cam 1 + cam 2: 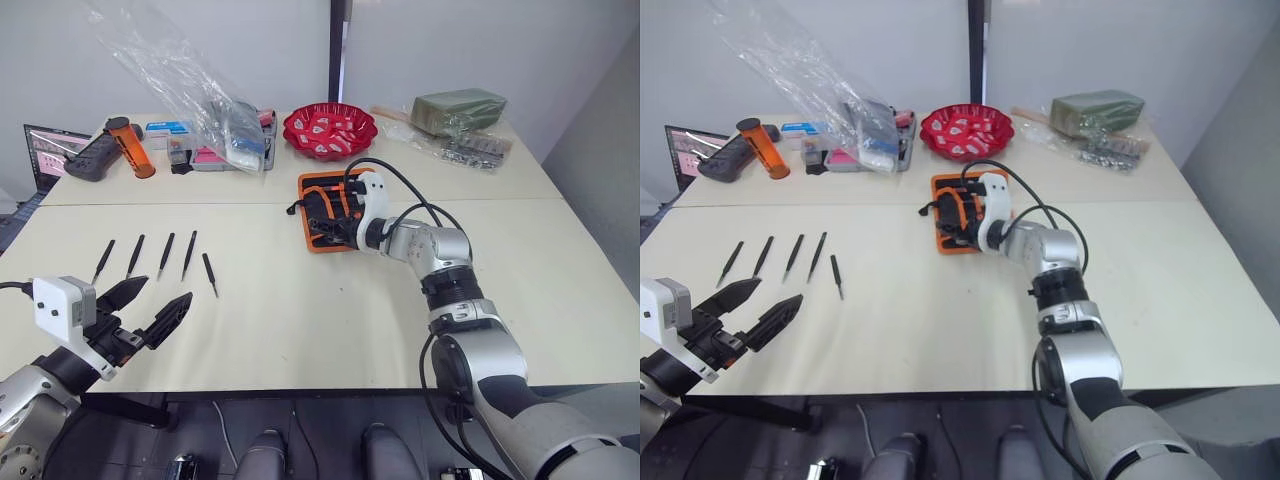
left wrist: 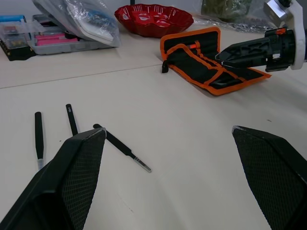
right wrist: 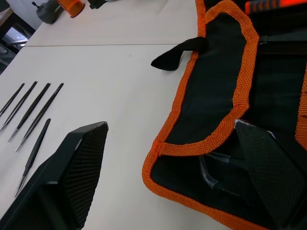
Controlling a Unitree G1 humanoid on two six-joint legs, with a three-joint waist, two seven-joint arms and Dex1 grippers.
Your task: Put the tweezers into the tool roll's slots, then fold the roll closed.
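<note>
Lying in a row on the table (image 1: pixel 300 310), five tweezers (image 1: pixel 165 256), left gripper (image 1: pixel 142 308) spread wide nearby, right gripper (image 1: pixel 325 228) parted over the tool roll (image 1: pixel 322 205).

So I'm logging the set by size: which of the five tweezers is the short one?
None is clearly the short one: the tweezers at the row's end nearest the tool roll look about as long as the rest; the other four tweezers just reach farther up the table.
</note>
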